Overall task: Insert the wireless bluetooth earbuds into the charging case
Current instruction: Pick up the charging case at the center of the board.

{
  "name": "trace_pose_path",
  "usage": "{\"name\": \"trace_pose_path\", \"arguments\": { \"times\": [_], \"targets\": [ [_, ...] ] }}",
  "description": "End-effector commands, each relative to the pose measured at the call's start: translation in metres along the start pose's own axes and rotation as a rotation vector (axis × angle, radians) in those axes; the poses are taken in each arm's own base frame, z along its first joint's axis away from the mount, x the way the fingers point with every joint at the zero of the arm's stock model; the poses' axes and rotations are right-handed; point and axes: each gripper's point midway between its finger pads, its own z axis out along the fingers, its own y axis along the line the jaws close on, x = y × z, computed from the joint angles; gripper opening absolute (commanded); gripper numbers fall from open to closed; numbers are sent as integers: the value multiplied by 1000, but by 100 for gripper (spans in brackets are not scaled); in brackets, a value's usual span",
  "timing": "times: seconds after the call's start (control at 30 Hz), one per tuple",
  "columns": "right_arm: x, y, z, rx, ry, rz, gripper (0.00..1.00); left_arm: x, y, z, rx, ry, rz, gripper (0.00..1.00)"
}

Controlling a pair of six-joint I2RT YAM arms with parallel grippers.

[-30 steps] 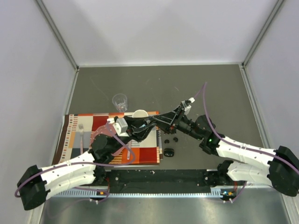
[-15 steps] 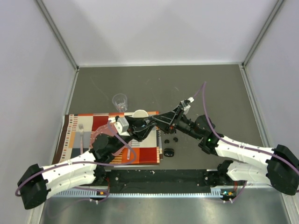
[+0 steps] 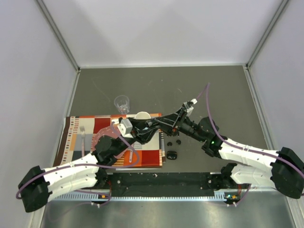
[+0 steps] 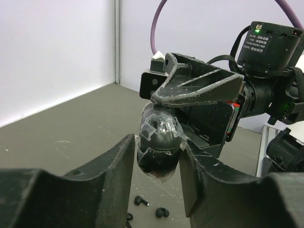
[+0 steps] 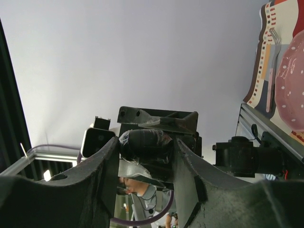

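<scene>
Left tool [image 4: 156,142]: closed on the charging case [image 4: 159,151]. The case is a black oval body wrapped in clear film, clamped between both fingers with its long axis roughly upright in the left wrist view.

Right tool [image 5: 145,143]: closed on the same case from the opposite side. In the right wrist view the case spans the gap between the two fingers and touches both.

Position: the two tools meet nose to nose above the right part of the striped placemat [image 3: 76,130], just on the near side of the white mug [image 3: 141,116]. The case is held clear of the tabletop [image 3: 213,90].

Wireless bluetooth earbuds [image 4: 162,212]: lying loose on the bare tabletop, below the held case and apart from it. Three small black hooked buds show in the left wrist view, close together. In the top view they lie just right of the placemat edge. No bud can be seen in the held case; whether its lid is open cannot be told.

Other items:
- A second black oval case [image 3: 172,154] lies on the tabletop near the buds, on their near side
- A clear glass [image 3: 122,103] stands beyond the mug
- A fork [image 3: 82,137] and a pink plate [image 5: 290,88] rest on the placemat
</scene>
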Motion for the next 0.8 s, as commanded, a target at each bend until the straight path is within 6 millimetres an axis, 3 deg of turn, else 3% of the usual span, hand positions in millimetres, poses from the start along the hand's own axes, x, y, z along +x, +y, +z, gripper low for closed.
{"name": "trace_pose_path", "arguments": {
  "times": [0.0,0.07,0.13,0.2,0.3,0.4,0.53,0.77],
  "targets": [
    [7,26,-2,-100,19,-21,0,-17,-3,6,11,-51,-9,43],
    [7,26,-3,-99,19,-23,0,-18,-4,7,12,-54,-8,37],
    [7,24,-3,-94,19,-20,0,-20,-4,7,13,-60,-7,22],
    [6,23,-2,-88,16,-16,0,-20,-4,6,13,-62,-9,22],
    [5,21,-2,-78,12,-14,0,-22,-4,5,16,-72,-9,39],
    [4,18,-2,-68,6,-14,0,-26,-5,5,19,-84,-8,44],
    [4,18,-2,-66,6,-13,0,-26,-6,4,25,-83,-8,43],
    [4,16,-2,-60,4,-12,0,-25,-6,4,27,-86,-5,29]
  ]
}}
